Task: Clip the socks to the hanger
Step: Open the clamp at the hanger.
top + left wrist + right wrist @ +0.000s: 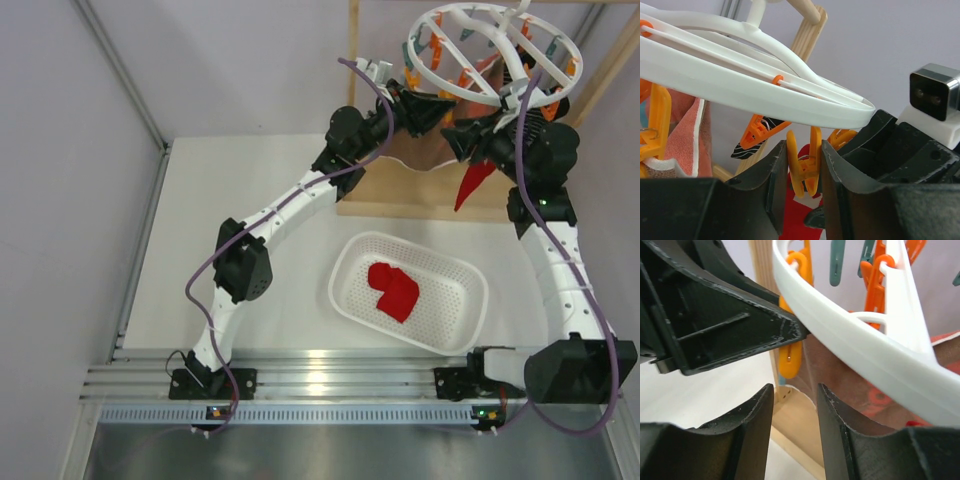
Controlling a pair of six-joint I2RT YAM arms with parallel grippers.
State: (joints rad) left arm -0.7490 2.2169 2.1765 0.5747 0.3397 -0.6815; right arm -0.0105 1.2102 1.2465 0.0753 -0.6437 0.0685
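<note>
L gripper (804,159) is nearest in its wrist cam: jaws closed down on orange clip (807,172), one pad per clip leg, looks squeezed. Just below the clip, under the fingers, is red sock (799,212) w/ a bit of white print. Can't tell if its edge is in the clip mouth yet. R gripper (794,396): jaws a narrow gap apart, nothing seen btwn them, tips just under the ring, L gripper's body up-left of it.

Step in hand, my read: pinch clip open, get sock cuff in, release. To do it well:
- Hold the squeeze on the handle end so the mouth is wide.
- Push fabric well into the mouth before letting go.
- Don't tug the ring sideways, since it hangs free.

Above both tools is hanger (740,87): white round ring, wavy bars, orange + teal clips dangling. Left of L gripper in its wrist cam, further along the ring, black striped sock (747,149) is already in a clip, w/ salmon sock (685,130) beyond that. Well back toward the arm bases, second red sock (393,290) lies crumpled in basket (350,262), not yet hung.
</note>
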